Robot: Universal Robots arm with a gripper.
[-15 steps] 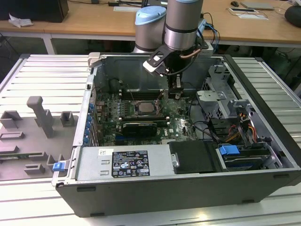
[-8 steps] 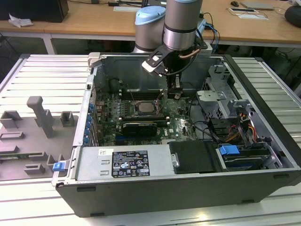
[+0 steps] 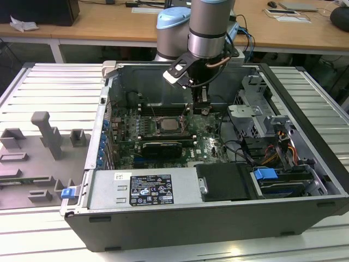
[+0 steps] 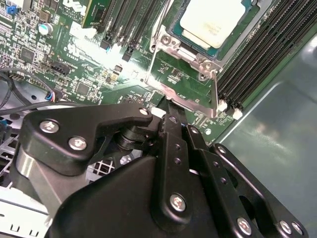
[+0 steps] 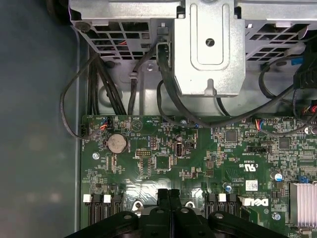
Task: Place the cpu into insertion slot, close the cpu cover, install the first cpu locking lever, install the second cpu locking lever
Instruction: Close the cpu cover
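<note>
Chip (image 4: pixel 213 20) is already sitting in socket (image 4: pixel 163 35), so tool (image 4: pixel 168 106), pinched shut and empty, is hanging at open cover (image 4: pixel 193 103), seemingly touching it.

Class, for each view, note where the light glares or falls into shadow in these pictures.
Second wrist view: the top of the cpu is washed out pale, and a glare spot whitens the circuit board. First wrist view: the metal bracket shines bright, the case wall is dim. Exterior view: even room light, the computer case shaded inside.
</note>
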